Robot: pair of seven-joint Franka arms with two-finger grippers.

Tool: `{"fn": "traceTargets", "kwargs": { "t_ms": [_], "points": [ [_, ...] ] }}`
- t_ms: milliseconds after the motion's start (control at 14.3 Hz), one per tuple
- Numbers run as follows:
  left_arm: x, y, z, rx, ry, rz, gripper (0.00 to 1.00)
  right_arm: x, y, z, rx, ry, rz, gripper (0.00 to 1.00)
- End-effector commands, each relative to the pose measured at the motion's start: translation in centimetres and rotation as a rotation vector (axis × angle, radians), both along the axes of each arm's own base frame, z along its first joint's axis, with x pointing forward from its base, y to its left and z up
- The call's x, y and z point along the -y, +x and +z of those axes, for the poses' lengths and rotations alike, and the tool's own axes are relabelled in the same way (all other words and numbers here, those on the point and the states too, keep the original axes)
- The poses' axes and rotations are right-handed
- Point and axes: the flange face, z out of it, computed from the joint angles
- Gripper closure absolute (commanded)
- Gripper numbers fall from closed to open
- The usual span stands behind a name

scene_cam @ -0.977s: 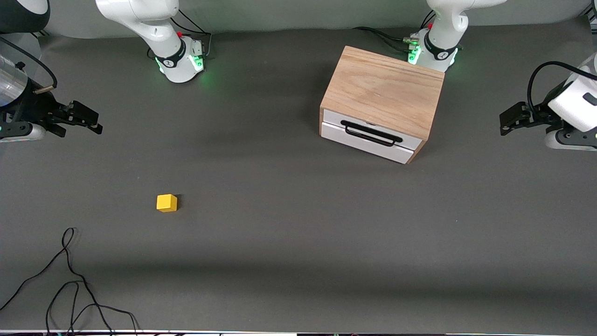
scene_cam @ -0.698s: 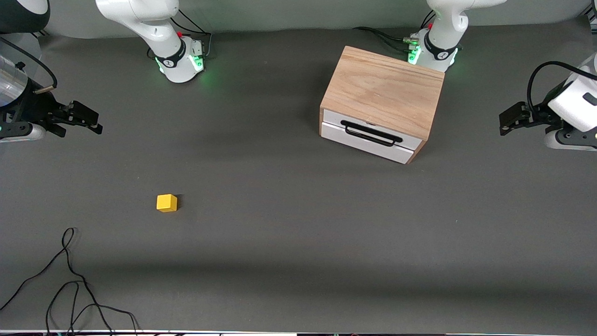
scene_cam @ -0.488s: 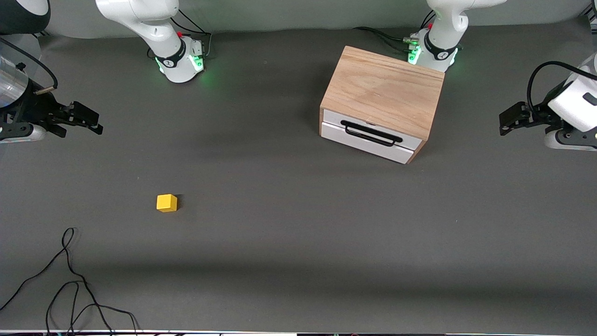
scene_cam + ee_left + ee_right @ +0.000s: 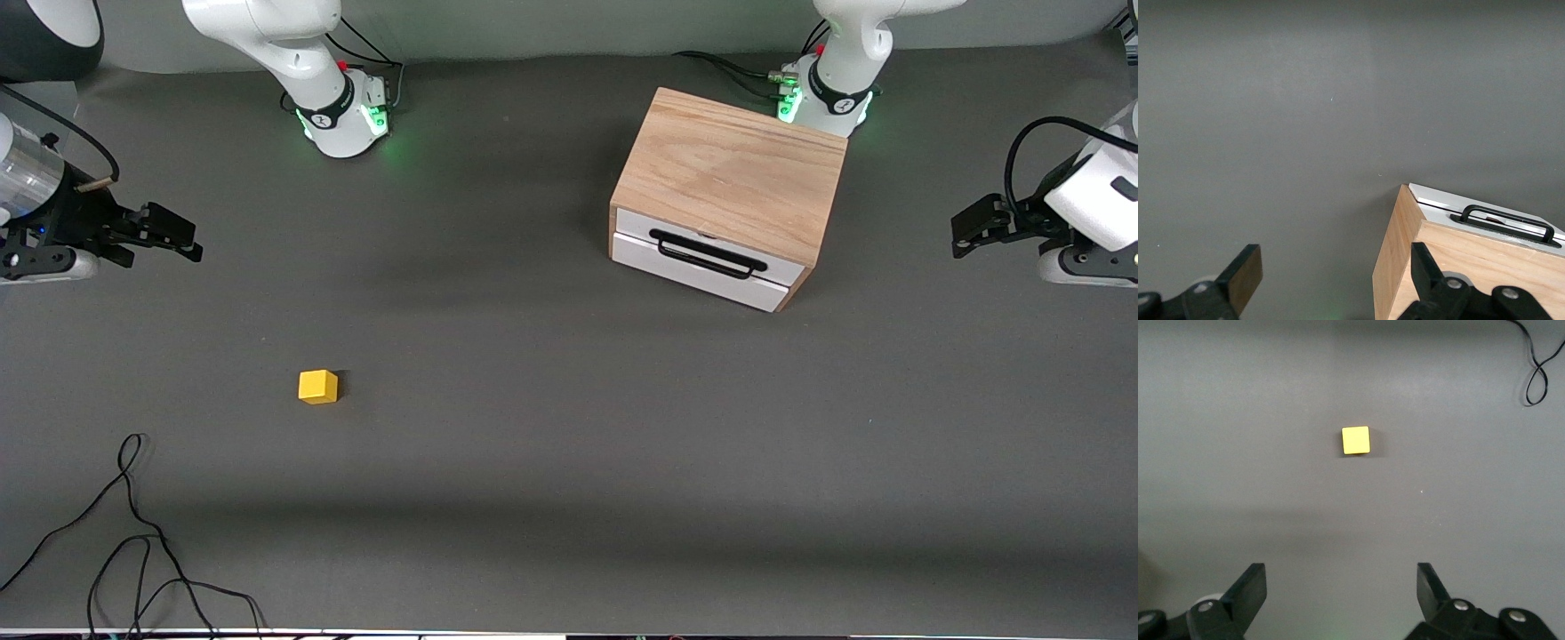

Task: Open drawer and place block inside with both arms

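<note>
From the front, the drawer (image 4: pixel 702 260) sits closed in its wooden cabinet (image 4: pixel 731 173) near the left arm's base, the block (image 4: pixel 317 387) lies on the desk (image 4: pixel 569 427) toward the right arm's end, and both grippers hang over the desk's ends. The left wrist view shows the left gripper (image 4: pixel 1331 273) with fingers apart above bare desk beside the cabinet. The right wrist view shows the right gripper (image 4: pixel 1341 587) with fingers spread wide, empty, the block well clear of them.

Black cable (image 4: pixel 133 533) is lying in loose loops on the grey table (image 4: pixel 569 462), at the right arm's end, along the table's edge nearest the front camera. A loop of it (image 4: pixel 1537 370) is also showing in the right wrist view.
</note>
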Motion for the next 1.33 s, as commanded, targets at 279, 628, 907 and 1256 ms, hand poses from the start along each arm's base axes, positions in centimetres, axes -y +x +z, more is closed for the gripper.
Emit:
{"fn": "traceTargets", "kwargs": {
  "t_ms": [279,628,907,1256],
  "points": [
    [-0.2,-0.7,0.4,0.017,-0.009,-0.008,0.01,-0.1,2.1,-2.8,0.000,-0.005,0.016,0.00],
    [-0.2,-0.7,0.4,0.017,-0.009,-0.008,0.01,-0.4,3.4,-4.7,-0.011,-0.009,0.019,0.00],
    [-0.2,-0.7,0.3,0.016,-0.008,-0.007,0.01,-1.7,4.2,-6.2,-0.019,-0.011,0.040,0.00],
    [0.7,-0.7,0.3,0.018,-0.009,-0.008,0.01,-2.1,4.9,-7.8,-0.030,-0.015,0.042,0.00]
  ]
}}
